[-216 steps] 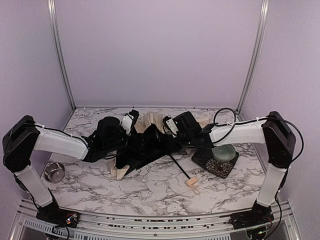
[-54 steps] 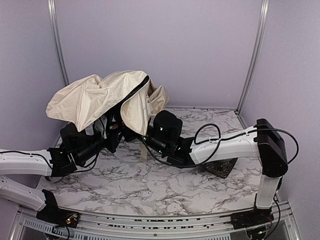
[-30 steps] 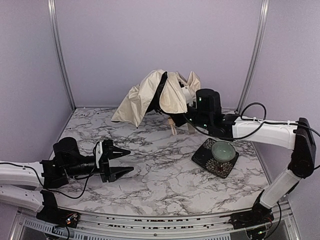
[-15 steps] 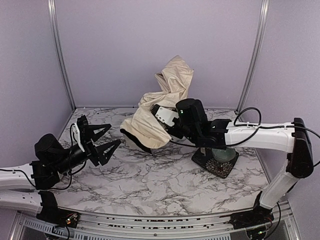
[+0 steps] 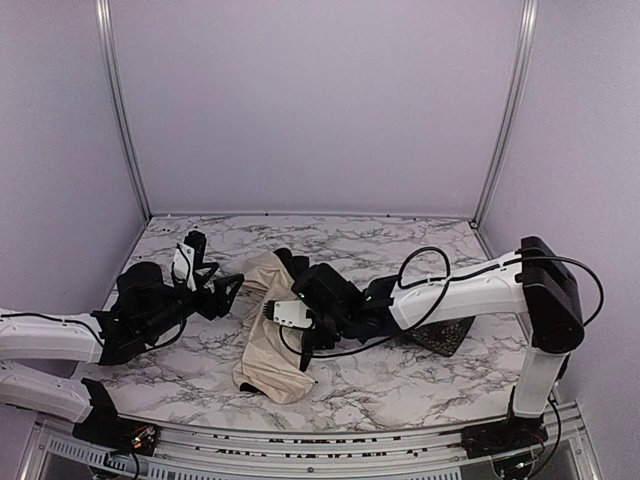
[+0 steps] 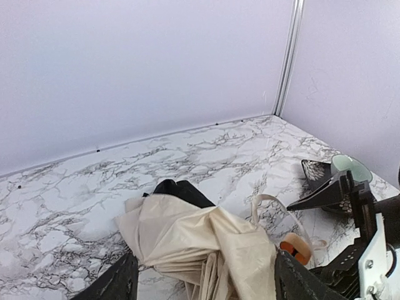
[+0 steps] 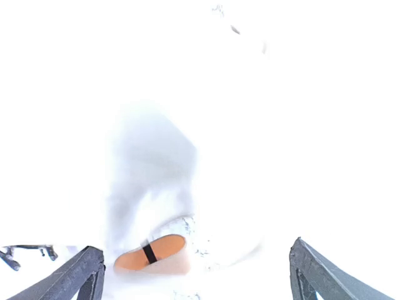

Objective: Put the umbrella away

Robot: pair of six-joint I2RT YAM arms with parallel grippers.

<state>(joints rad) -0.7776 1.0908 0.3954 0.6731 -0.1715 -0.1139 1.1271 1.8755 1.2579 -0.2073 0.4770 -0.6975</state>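
Note:
The umbrella [image 5: 268, 345] lies collapsed on the marble table, cream fabric bunched up, with black lining [image 5: 290, 262] showing at its far end. In the left wrist view its fabric [image 6: 200, 240] fills the foreground, and the tan handle [image 6: 295, 248] with its loop strap [image 6: 275, 205] lies at the right. My right gripper [image 5: 303, 352] hovers open just over the umbrella. The right wrist view is washed out white, showing only the handle [image 7: 150, 253] lying ahead of the spread fingers [image 7: 84, 272]. My left gripper [image 5: 225, 283] is open just left of the fabric, holding nothing.
A pale green bowl [image 6: 350, 165] sits on a dark patterned plate [image 5: 440, 338] at the right, partly behind the right arm. The lilac back wall and its metal corner posts [image 5: 500, 110] close in the table.
The right gripper brought the umbrella down from the air onto the table and opened, letting it go. The left gripper moved up close to the fabric's left side.

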